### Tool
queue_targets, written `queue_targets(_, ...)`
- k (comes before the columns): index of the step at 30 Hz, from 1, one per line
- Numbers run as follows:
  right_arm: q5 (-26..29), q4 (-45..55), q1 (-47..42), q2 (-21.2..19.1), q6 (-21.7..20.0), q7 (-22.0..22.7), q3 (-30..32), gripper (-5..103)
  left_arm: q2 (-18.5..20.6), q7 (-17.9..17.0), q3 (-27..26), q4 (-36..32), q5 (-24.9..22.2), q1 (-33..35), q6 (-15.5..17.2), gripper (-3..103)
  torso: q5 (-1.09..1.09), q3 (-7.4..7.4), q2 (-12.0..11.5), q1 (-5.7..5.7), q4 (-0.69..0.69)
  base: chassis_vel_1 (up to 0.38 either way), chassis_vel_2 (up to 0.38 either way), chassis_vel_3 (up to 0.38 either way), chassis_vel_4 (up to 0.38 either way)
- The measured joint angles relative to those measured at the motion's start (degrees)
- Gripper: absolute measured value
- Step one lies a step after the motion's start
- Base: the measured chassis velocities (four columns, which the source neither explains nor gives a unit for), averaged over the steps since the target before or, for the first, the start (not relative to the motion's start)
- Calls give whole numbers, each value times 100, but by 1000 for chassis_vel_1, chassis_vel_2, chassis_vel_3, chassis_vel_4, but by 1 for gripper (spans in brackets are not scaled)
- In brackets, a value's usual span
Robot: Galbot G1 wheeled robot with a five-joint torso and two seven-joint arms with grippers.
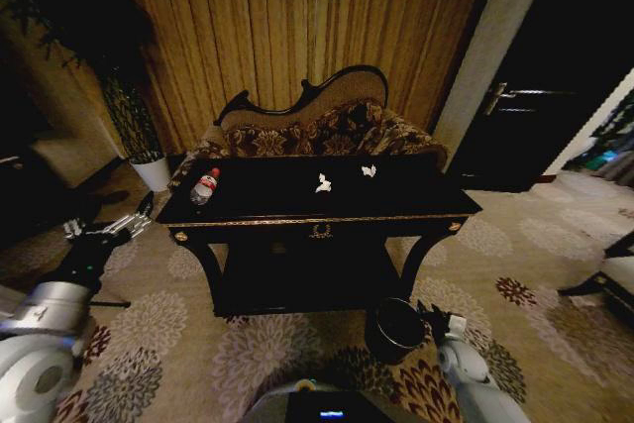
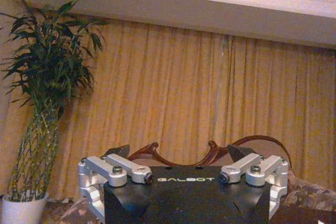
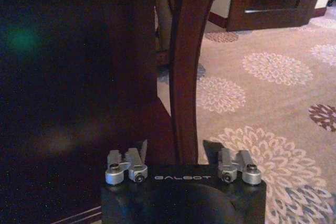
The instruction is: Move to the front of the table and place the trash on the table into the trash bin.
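Observation:
The black table (image 1: 297, 213) with gold trim stands straight ahead. On its top lie the trash: a clear bottle (image 1: 204, 186) with a red cap near the left end, and two white paper wads (image 1: 323, 183) (image 1: 369, 170) toward the middle. The dark round trash bin (image 1: 394, 329) sits on the carpet by the table's front right leg (image 3: 185, 66). My left gripper (image 1: 139, 217) (image 2: 178, 153) hangs open and empty, left of the table and above its top. My right gripper (image 1: 433, 319) (image 3: 177, 148) is low beside the bin, open and empty, facing the table leg.
A patterned sofa (image 1: 327, 126) with a carved back stands behind the table before gold curtains. A plant in a white pot (image 1: 151, 171) stands at the back left. A dark door (image 1: 535, 106) is at the right. Flowered carpet (image 1: 495, 245) lies open on both sides.

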Motion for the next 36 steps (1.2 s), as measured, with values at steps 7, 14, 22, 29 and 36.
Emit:
queue_targets(7,13,121,-77,-26,0,-23,22,80,-30,-1,9,-1,2,13,0,100,0,0,0,0,1,0,0,0,0)
queue_targets(14,346,606,-181,-84,-95,-75,264,100,-103,14,12,-40,-11,34,-3,100,0,0,0,0,1,0,0,0,0)
queue_targets(22,698,971,-343,-411,239,-495,488,100,-138,19,-103,-44,-140,69,-30,100,1,0,0,0,0,0,0,0,0)
queue_targets(29,848,2088,-445,-690,861,-690,714,100,-177,200,-105,42,-124,119,-294,100,-1,0,0,0,1,0,0,0,0)
queue_targets(36,985,3257,-449,-835,604,-660,833,100,-238,229,-98,39,-111,140,-321,100,0,0,0,0,0,0,0,0,0)
